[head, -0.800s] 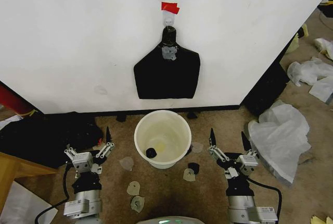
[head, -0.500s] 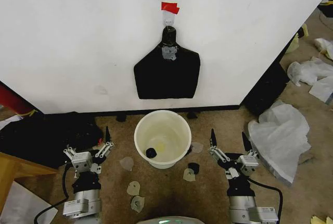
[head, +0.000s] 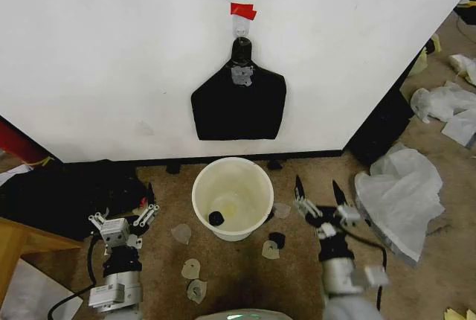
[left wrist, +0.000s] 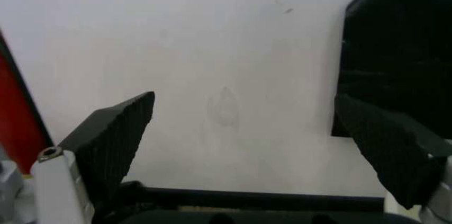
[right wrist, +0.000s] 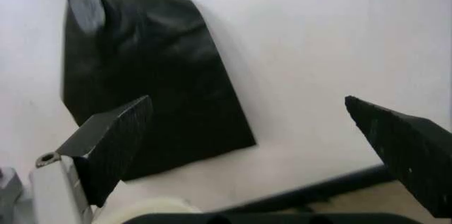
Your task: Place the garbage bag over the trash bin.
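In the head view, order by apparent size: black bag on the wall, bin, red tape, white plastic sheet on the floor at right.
1. Black bag
2. White sheet and bin: look alike in size, unranked
3. Red tape, clearly smallest

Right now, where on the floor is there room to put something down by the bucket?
Bare carpet lies in front of the round white plastic bin, between the open left tool and open right tool. Small scraps dot it. Crumpled white plastic sheets crowd the right.

Left claw (left wrist: pixel 265 144) spread wide, facing white wall (left wrist: pixel 211 65), black garbage bag (left wrist: pixel 403 49) hanging beside one finger (left wrist: pixel 385 147)
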`<state>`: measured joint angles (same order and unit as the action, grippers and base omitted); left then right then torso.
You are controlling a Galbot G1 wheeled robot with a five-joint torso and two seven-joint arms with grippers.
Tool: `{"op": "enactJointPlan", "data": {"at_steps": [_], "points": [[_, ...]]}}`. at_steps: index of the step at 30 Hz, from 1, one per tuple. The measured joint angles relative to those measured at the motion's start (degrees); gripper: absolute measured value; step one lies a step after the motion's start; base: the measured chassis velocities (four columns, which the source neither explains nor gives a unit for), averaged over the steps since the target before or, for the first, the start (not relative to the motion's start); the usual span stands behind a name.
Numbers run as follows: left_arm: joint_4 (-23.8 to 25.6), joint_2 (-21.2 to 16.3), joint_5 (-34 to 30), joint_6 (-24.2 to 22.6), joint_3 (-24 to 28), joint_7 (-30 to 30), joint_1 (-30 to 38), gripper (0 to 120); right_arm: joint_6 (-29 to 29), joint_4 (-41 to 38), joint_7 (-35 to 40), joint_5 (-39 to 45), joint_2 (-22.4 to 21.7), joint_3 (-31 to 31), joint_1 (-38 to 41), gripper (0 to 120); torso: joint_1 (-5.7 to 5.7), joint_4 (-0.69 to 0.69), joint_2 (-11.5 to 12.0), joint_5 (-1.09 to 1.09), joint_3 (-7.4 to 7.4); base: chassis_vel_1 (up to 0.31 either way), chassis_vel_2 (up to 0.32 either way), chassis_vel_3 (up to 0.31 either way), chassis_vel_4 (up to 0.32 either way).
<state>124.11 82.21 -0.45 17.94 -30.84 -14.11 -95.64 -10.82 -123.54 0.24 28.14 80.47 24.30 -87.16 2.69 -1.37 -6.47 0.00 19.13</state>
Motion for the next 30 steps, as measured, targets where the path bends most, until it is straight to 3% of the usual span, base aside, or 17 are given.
{"op": "enactJointPlan", "data": {"at_steps": [4,6,9,11,13,21,30], "points": [[-1.1,-1.2,-1.1,-0.4,0.3,0.1,0.8,100,3.1,0.6,-2.8,8.7,-2.8,-0.3,3.9,100,0.0,-0.04,0.0,-0.01,0.0,0.0,0.0,0.0,0.0],[-1.2,-1.2,-1.2,-0.5,-0.1,0.1,0.5,100,5.6,2.3,-5.2,14.0,-4.5,-1.8,7.9,100,0.0,0.02,0.0,0.02,0.0,0.0,0.0,0.0,0.0],[-1.2,-1.1,-1.2,-0.5,-0.2,0.1,0.5,100,6.2,2.8,-5.9,15.2,-4.8,-2.3,9.1,100,0.0,0.02,0.0,0.01,0.0,0.0,0.0,0.0,0.0],[-1.2,-0.3,-0.6,-0.7,-0.9,0.1,0.0,100,9.8,8.2,-9.5,22.9,-6.1,-5.9,19.9,100,0.0,0.01,0.0,0.01,0.0,0.0,0.0,0.0,0.0],[-1.3,0.4,-0.2,-0.8,-1.2,0.1,-0.2,100,10.9,11.2,-10.4,25.8,-6.0,-7.4,24.8,100,0.0,0.03,0.0,0.01,0.0,0.0,0.0,0.0,0.0],[-2.0,2.3,1.5,-0.7,-1.1,0.0,-1.0,100,13.6,19.5,-11.6,30.9,-2.3,-11.5,36.9,100,0.0,0.01,0.0,0.0,0.0,0.0,0.0,0.0,0.0],[-2.4,3.1,2.1,-0.8,-1.1,0.0,-0.8,100,13.7,23.9,-11.8,30.9,0.2,-13.0,43.8,99,0.01,0.0,0.0,0.0,0.0,0.0,0.0,0.0,0.0]]}}
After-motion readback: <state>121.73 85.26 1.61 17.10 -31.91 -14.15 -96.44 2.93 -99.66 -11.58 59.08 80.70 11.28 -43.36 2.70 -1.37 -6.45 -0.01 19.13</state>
